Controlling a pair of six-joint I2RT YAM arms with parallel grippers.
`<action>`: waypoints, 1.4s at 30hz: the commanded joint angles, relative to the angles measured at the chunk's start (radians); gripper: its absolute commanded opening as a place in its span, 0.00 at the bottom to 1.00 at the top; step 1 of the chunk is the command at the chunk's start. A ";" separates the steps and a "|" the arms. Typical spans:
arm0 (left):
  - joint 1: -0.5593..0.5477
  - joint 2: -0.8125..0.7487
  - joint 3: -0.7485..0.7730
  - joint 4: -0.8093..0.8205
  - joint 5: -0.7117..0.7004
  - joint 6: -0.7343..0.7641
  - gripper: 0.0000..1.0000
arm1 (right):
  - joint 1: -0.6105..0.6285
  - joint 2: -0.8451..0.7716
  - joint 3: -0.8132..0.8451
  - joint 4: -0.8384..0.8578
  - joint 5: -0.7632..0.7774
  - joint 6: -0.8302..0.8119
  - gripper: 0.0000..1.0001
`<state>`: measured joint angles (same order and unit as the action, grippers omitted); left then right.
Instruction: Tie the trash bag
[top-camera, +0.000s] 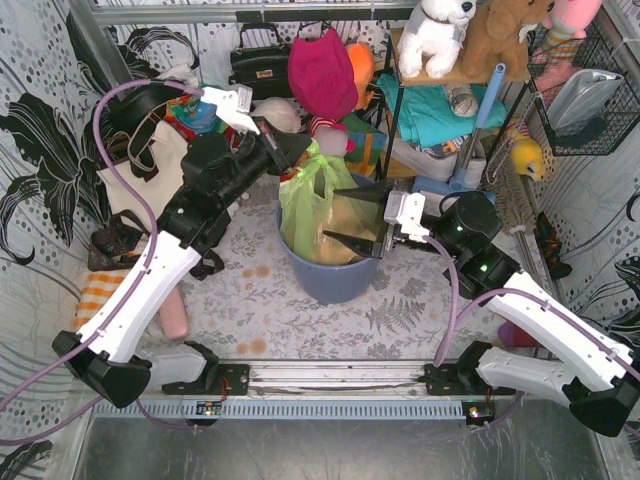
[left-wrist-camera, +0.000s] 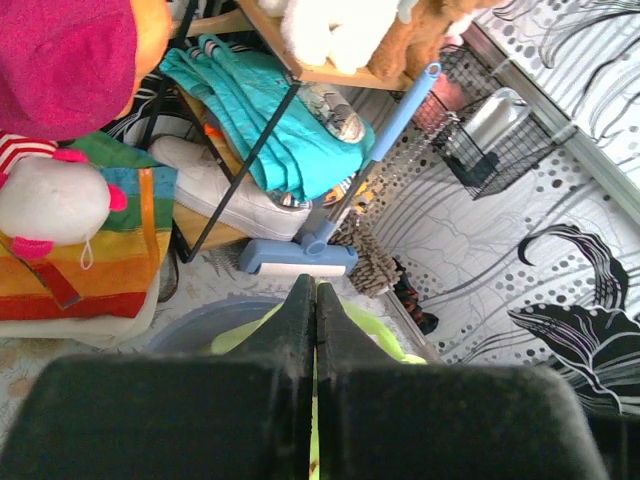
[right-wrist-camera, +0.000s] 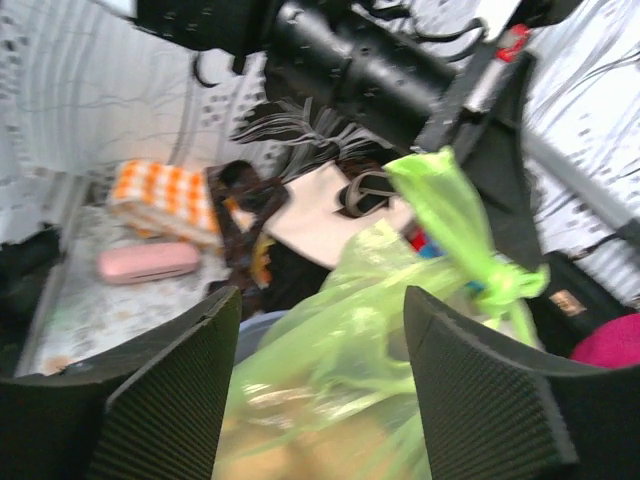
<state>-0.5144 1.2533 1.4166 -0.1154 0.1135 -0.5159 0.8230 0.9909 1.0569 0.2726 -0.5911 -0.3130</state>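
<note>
The light-green trash bag (top-camera: 318, 212) sits in the round blue-grey bin (top-camera: 330, 275) at the table's middle, tan paper showing through. My left gripper (top-camera: 300, 152) is shut on the bag's top edge and holds it up above the bin; in the left wrist view green plastic (left-wrist-camera: 375, 335) shows either side of the closed gripper (left-wrist-camera: 316, 290). My right gripper (top-camera: 350, 215) is open, facing the bag's right side. In the right wrist view the bag (right-wrist-camera: 350, 340) fills the gap between the gripper's fingers (right-wrist-camera: 322, 300), with a knotted strand (right-wrist-camera: 495, 275) up right.
A shelf (top-camera: 440, 120) with plush toys, teal cloth and a blue brush stands behind right. Bags and a red plush (top-camera: 322, 75) crowd the back. A pink case (top-camera: 173, 318) and orange checked cloth (top-camera: 95, 295) lie left. A wire basket (top-camera: 590, 100) hangs far right.
</note>
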 joint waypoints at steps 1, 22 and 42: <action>0.008 -0.036 0.044 0.012 0.066 0.034 0.00 | 0.017 0.047 0.022 0.175 0.111 -0.153 0.70; 0.007 -0.073 0.053 0.012 0.050 0.054 0.00 | 0.064 0.229 0.193 0.293 0.189 -0.281 0.00; 0.007 0.044 0.051 -0.025 -0.105 0.130 0.00 | 0.063 0.074 0.159 -0.350 -0.265 -0.080 0.00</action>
<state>-0.5140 1.2961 1.4990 -0.1753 0.0372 -0.4103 0.8833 1.0863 1.2762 -0.0002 -0.7780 -0.4652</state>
